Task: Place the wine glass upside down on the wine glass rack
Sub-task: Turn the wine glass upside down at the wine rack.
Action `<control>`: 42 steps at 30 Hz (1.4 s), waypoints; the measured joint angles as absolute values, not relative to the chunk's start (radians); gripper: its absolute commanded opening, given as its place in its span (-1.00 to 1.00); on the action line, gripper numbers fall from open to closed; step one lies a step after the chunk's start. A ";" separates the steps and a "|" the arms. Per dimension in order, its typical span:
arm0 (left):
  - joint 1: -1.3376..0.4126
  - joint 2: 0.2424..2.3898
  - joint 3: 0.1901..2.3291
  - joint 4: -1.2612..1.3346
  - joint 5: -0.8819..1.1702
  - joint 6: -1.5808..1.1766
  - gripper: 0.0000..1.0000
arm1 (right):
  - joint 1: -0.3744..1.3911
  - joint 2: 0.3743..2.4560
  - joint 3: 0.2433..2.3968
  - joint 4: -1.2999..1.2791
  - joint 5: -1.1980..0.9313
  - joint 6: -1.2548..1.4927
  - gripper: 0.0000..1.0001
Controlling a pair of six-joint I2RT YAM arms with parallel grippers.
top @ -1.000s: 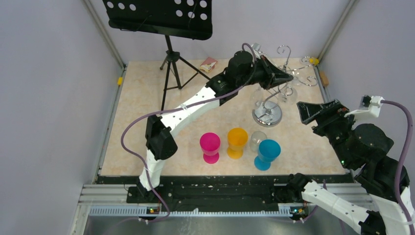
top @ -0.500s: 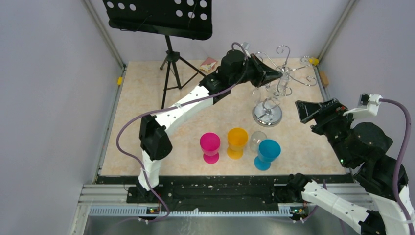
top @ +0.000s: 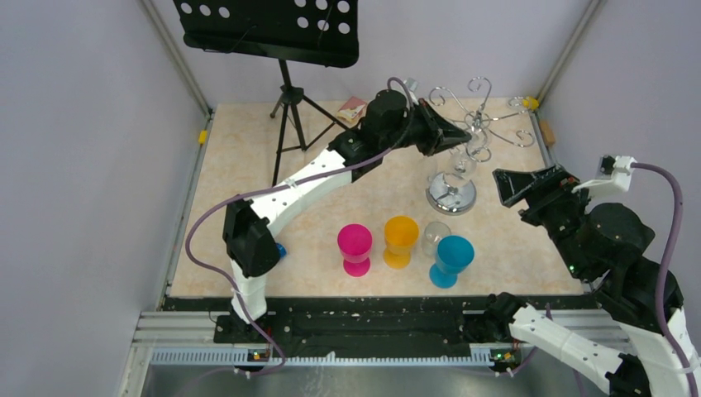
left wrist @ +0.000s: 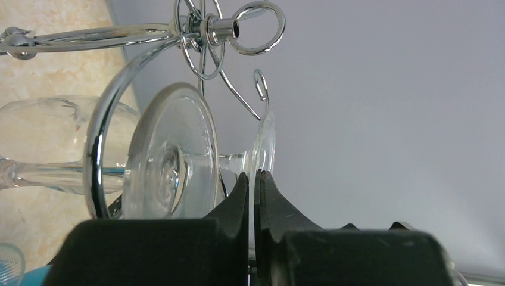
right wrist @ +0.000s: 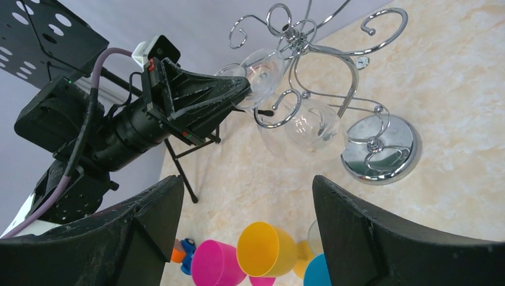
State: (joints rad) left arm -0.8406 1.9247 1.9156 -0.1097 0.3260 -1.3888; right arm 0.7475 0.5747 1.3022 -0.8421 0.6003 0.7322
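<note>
My left gripper (top: 463, 132) is shut on the thin foot of a clear wine glass (left wrist: 266, 143), up among the curled hook arms of the chrome wine glass rack (top: 451, 194). The glass hangs bowl-down, its foot (right wrist: 262, 65) at the fingertips (right wrist: 241, 89). In the left wrist view, the jaws (left wrist: 251, 176) pinch the foot's edge below the rack's hub (left wrist: 217, 27). A second clear foot (left wrist: 172, 161) sits inside a chrome loop beside it. My right gripper (top: 529, 186) hovers open and empty right of the rack; its wrist view looks between its wide-spread jaws (right wrist: 245, 179) at the coloured cups.
Pink (top: 356, 244), orange (top: 400, 236) and blue (top: 453, 252) cups stand in a row near the front, with a clear glass (top: 434, 236) between the last two. A black music stand (top: 285, 107) is at the back left, a small box (top: 353, 107) beside it.
My left gripper has carried the glass leftward, in under the rack's hooks. The right arm has crept slightly left, still open.
</note>
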 measured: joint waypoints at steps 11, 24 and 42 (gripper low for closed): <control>-0.848 1.885 1.887 -0.120 0.369 -1.384 -1.00 | 0.748 0.575 1.302 -0.835 0.599 0.732 0.61; -0.883 1.882 1.887 -0.122 0.381 -1.384 -1.00 | 0.748 0.577 1.295 -0.829 0.596 0.732 0.61; -0.897 1.898 1.922 -0.125 0.377 -1.383 -1.00 | 0.748 0.577 1.289 -0.830 0.596 0.725 0.62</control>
